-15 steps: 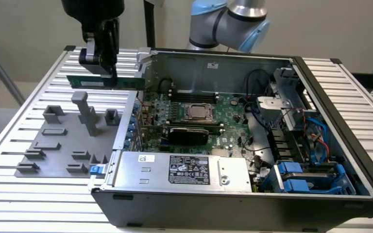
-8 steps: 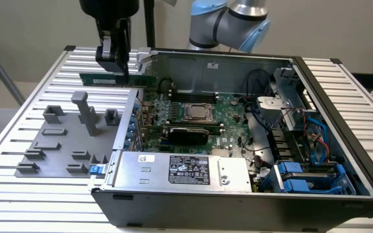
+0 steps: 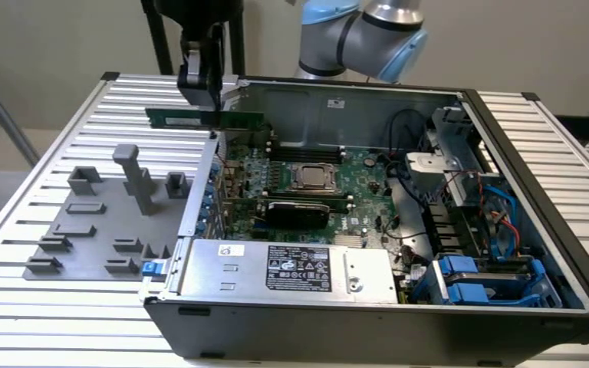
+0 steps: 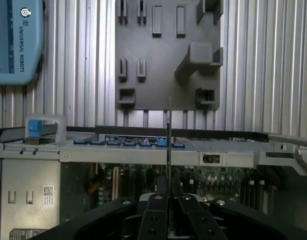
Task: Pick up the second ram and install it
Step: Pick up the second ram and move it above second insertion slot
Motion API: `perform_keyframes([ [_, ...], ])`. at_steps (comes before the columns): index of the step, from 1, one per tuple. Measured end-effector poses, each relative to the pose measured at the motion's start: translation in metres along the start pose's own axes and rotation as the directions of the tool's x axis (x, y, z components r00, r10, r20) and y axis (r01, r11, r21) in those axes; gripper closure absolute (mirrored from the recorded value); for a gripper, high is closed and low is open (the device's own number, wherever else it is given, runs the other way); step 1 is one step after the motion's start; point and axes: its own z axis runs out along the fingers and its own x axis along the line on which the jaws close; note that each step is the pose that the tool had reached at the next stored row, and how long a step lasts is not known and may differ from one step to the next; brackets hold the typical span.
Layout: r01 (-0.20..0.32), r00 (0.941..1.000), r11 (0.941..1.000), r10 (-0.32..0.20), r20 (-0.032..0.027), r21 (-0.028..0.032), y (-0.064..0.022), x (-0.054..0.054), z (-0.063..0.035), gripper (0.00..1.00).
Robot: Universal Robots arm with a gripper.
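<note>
The second ram (image 3: 238, 120), a long thin green stick, hangs level in the air over the rear left corner of the open computer case (image 3: 376, 322). My gripper (image 3: 202, 107) is shut on it from above, near its middle. Seen from the wrist, the ram (image 4: 169, 140) is edge-on, a thin line running out from between my fingers (image 4: 154, 216) across the case wall. The green motherboard (image 3: 305, 184) with its processor socket lies inside the case, below the stick and toward the exterior view's right.
A grey fixture plate (image 3: 100, 230) with upright holders lies on the slatted table at the exterior view's left; it is also in the wrist view (image 4: 163, 60). A silver power supply (image 3: 284, 268) fills the case's front. Cables and blue drive bays (image 3: 478, 284) crowd the right.
</note>
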Motion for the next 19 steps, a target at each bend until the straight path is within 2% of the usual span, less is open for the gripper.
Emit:
perform_keyframes([
  [5, 0.0, 1.0, 1.0, 0.0, 0.0, 0.0, -0.0115, -0.011, 0.0001, 0.87],
  [8, 0.0, 1.0, 1.0, 0.0, 0.0001, 0.0, -0.0211, -0.016, 0.0001, 0.87],
  [19, 0.0, 1.0, 1.0, 0.0, 0.0001, 0.0, -0.0708, -0.028, 0.0005, 0.87],
])
